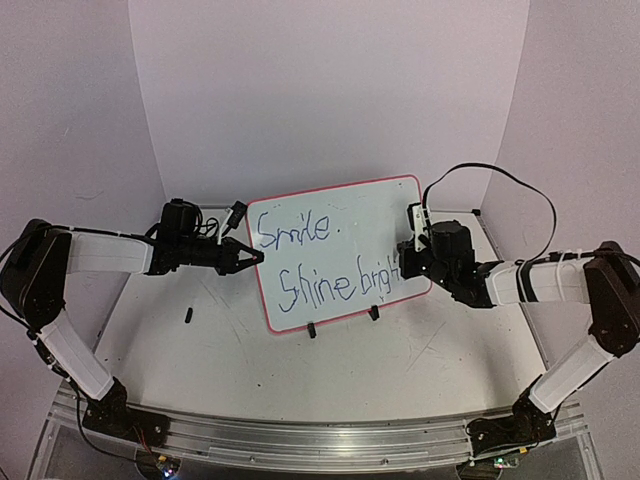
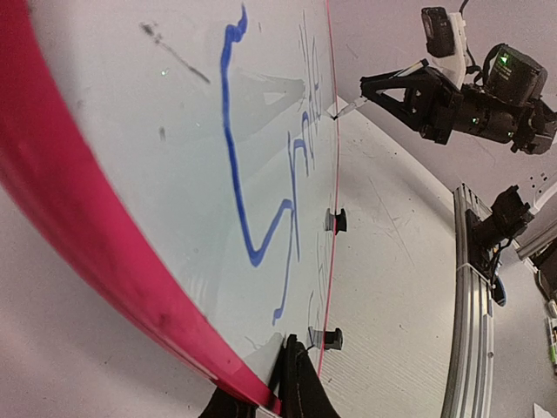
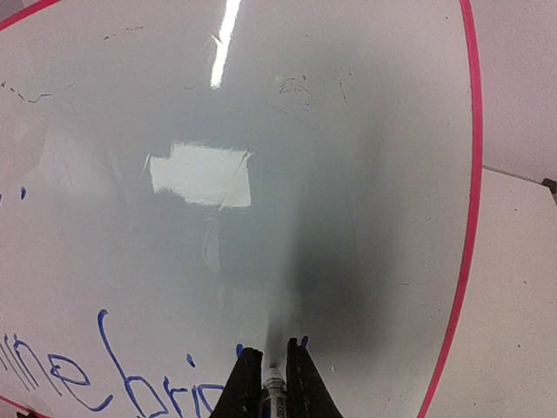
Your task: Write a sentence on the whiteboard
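Whiteboard (image 1: 372, 215): stood mid-table on clip feet (image 1: 312, 330), nearer the near edge. Judged light, rigid, glossy; best held by its frame. Left gripper (image 1: 255, 258) closed on the left frame edge; right gripper (image 3: 275, 351) clamped on marker (image 3: 274, 390).

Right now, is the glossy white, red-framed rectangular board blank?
No, the red-framed white board carries blue handwritten words in two lines.

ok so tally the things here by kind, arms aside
whiteboard: 1
clip feet: 2
marker: 1
small black piece: 1
total: 5
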Controlling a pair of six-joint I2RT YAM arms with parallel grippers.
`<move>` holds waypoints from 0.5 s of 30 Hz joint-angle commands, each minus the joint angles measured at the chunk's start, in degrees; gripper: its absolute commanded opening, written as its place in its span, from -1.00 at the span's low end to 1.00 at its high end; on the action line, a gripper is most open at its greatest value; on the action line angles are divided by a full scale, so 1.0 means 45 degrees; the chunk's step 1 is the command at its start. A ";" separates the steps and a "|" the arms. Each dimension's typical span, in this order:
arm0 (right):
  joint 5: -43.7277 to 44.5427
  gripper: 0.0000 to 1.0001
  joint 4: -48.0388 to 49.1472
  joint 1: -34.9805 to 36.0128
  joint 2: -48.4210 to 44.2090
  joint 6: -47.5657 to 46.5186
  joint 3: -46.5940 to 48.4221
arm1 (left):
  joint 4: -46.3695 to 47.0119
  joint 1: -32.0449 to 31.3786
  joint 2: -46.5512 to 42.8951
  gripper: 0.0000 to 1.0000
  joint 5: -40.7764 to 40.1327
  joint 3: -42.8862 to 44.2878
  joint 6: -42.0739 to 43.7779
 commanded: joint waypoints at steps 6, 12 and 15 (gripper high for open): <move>0.1650 -1.00 0.0073 0.0003 0.0227 -0.0016 0.0370 | -0.1724 -0.0168 0.0636 -1.00 -0.3074 -0.0385 0.1887; 0.1383 -1.00 -0.0006 0.0004 -0.1483 0.0090 -0.0367 | -0.1725 -0.0176 0.0682 -1.00 -0.3101 -0.0376 0.1889; 0.1438 -1.00 -0.0527 0.0013 -0.2321 0.0280 -0.0723 | -0.1739 -0.0167 0.0707 -1.00 -0.3116 -0.0373 0.1895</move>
